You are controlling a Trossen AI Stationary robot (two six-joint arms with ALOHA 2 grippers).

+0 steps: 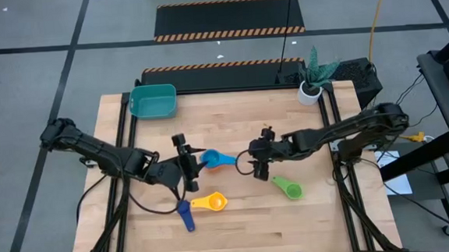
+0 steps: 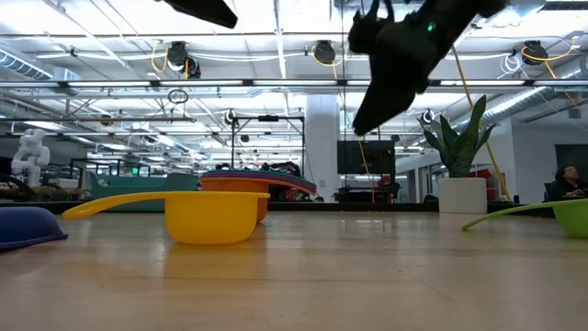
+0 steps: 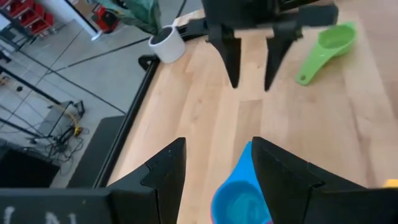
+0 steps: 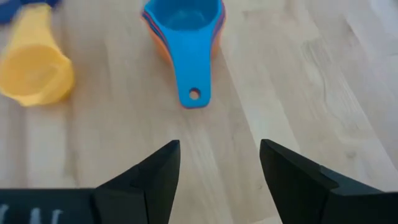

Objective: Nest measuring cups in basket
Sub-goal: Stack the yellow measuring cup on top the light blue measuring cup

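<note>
Left claw (image 1: 186, 156) open beside blue cup (image 1: 215, 159) nested in orange, teal basket (image 1: 153, 101) apart

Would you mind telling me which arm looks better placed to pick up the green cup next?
Probably the right: its open gripper hovers nearer the green cup, while the left gripper sits beyond the nested blue stack.

Both arms are dark, slim and jointed, with black cables trailing from their bases. The left gripper (image 3: 214, 171) and right gripper (image 4: 219, 171) each carry two matte black, wedge-shaped fingers tapering to blunt tips.
</note>
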